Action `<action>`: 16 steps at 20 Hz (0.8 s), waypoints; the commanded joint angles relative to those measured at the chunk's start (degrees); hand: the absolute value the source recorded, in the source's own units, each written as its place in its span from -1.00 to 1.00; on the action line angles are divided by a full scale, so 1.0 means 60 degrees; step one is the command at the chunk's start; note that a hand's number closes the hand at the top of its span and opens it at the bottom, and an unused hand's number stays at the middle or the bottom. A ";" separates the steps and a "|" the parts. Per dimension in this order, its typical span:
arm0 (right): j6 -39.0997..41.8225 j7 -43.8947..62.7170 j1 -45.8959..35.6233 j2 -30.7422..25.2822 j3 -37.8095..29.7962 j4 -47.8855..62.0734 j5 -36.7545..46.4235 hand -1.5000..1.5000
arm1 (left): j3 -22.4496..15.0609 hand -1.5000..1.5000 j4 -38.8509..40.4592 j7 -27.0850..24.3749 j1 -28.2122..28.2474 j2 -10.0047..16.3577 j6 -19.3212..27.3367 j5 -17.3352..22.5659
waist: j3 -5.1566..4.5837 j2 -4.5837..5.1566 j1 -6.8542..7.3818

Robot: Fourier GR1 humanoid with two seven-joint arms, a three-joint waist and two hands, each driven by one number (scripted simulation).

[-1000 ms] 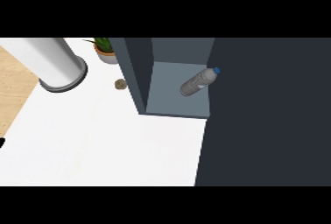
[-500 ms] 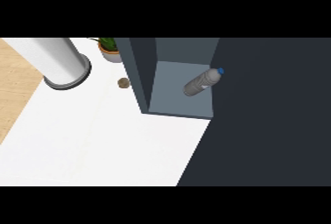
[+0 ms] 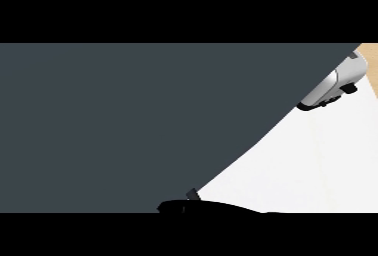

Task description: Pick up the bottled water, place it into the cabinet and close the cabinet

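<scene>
The white table (image 3: 310, 165) shows only at the right; a dark grey cabinet (image 3: 133, 125) panel covers the rest. Near the table's far right corner stands a grey appliance with black parts; at the bottom centre shows a black bit of a hand. Whether it is spread or curled cannot be told. The bottled water is hidden.

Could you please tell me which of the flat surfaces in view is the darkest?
The slate-grey panel filling the left; the counter is white, the corner strip tan.
</scene>
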 commanded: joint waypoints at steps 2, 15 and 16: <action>-0.0473 -0.0120 -0.3017 0.0345 -0.0352 0.2097 -0.1213 1.00 | 0.0297 -1.00 0.0340 -0.0231 0.0598 -0.0145 -0.0729 -0.0041 | 0.0055 0.0089 -0.0175; 0.0726 -0.0588 -0.2841 0.0254 -0.1516 0.5468 -0.2451 1.00 | 0.2068 -1.00 0.0591 -0.0585 0.2287 -0.1267 -0.2250 -0.0431 | 0.0094 0.0087 -0.0847; 0.0559 -0.0527 -0.3048 0.0295 -0.1804 0.5658 -0.2473 1.00 | 0.2124 -1.00 0.0294 -0.0496 0.2653 -0.1392 -0.2295 -0.0488 | 0.0097 0.0076 -0.0817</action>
